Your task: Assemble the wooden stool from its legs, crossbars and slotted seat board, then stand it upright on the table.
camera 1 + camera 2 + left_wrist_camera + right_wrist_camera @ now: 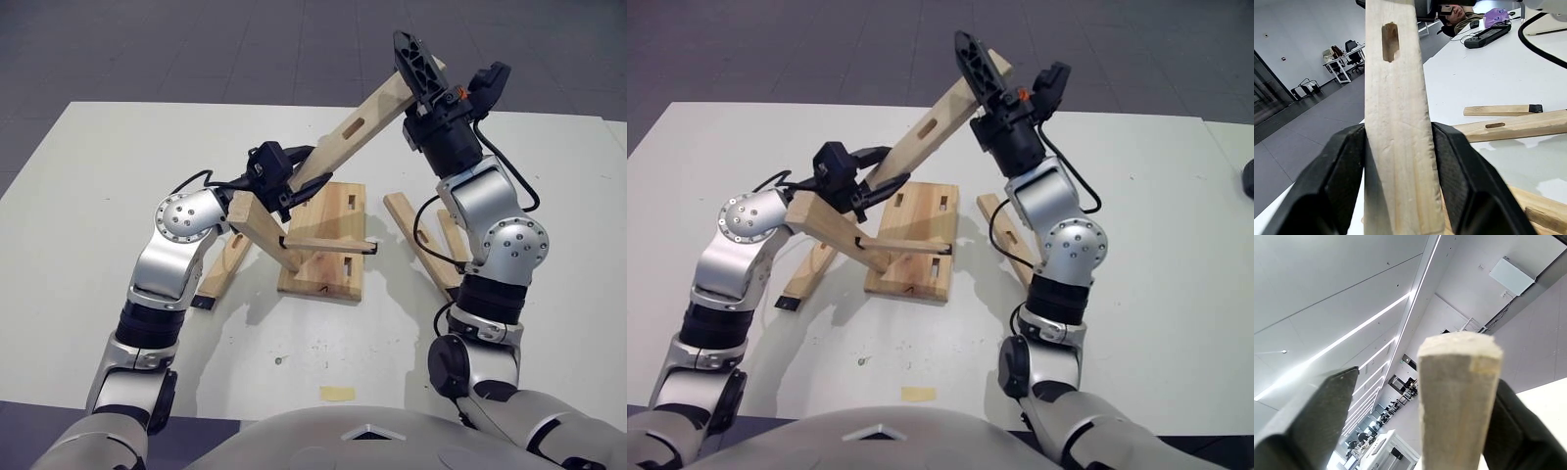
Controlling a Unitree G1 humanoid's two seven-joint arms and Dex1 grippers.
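Observation:
A long slotted wooden leg (358,122) slants up over the white table (88,196). My left gripper (284,186) is shut on its lower part, with its fingers (1337,186) pressed to both sides of the wood (1398,122). A second leg (265,230) with a thin crossbar (333,245) stands in the seat board. My right gripper (449,61) is open around the raised top end (1459,396). One finger lies against the wood and a gap shows on the other side. Below lies the slotted seat board (338,211), flat on the table.
Loose legs lie on the table: one to the left of the board (223,266), two to its right (416,240) (453,235). A scrap of yellow tape (338,394) sits near the front edge. The table's far left corner is bare.

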